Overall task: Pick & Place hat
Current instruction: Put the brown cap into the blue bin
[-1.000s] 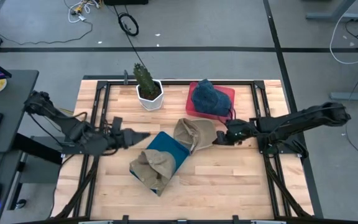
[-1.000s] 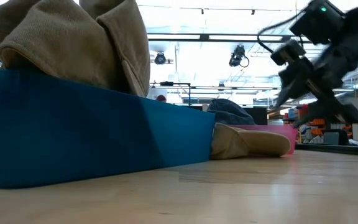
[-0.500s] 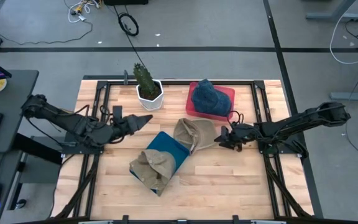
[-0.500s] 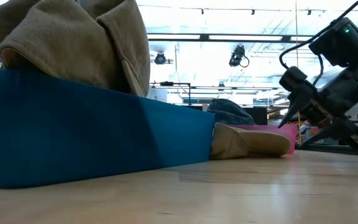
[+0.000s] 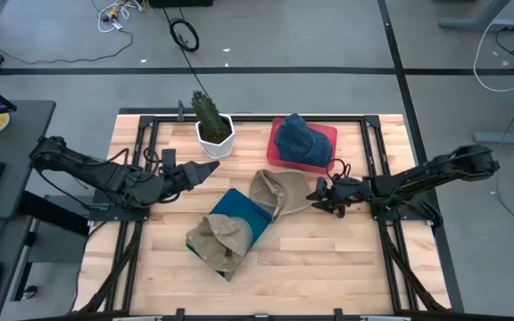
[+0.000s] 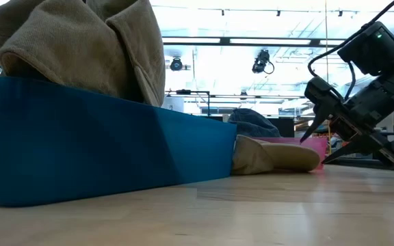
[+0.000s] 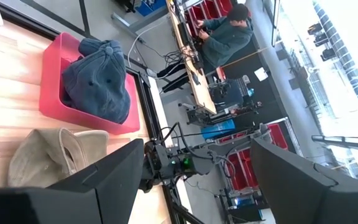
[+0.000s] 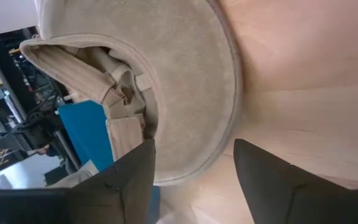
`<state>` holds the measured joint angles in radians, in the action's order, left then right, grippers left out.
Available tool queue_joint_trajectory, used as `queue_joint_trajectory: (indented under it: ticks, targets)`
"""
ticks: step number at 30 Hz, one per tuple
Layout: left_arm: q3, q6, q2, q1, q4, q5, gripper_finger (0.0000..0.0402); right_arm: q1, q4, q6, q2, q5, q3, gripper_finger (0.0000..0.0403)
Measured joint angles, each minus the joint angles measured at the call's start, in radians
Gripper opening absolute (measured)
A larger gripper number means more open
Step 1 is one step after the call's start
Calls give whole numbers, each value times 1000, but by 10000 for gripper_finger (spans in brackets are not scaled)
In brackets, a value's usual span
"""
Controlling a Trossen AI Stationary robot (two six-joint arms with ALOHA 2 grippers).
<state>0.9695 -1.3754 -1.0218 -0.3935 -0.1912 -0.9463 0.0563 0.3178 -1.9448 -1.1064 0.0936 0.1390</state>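
Right claw (image 5: 311, 195) nearer floppy corduroy hat (image 5: 277, 192)

The high view looks straight down on the whole table (image 5: 328, 250). The low view sits at tabletop level, close behind the blue box (image 6: 101, 143). Both show the tan hat (image 5: 279, 190), probably its brim.

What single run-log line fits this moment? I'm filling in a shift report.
right gripper: open, at brim of tan hat on table | left gripper: open, waiting near cactus pot | nothing held
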Motion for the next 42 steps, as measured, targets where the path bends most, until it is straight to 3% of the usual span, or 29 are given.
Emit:
queue_joint_trajectory:
  ticks: [18,28,42]
  targets:
    - [0,2,0,-3,-18,0,298,0,166,-44,-173,56,2,142]
    - [0,3,0,-3,-39,11,298,0,194,2,-188,108,3,17]
    - [0,0,0,-3,-47,12,298,1,362,61,-163,227,0,7]
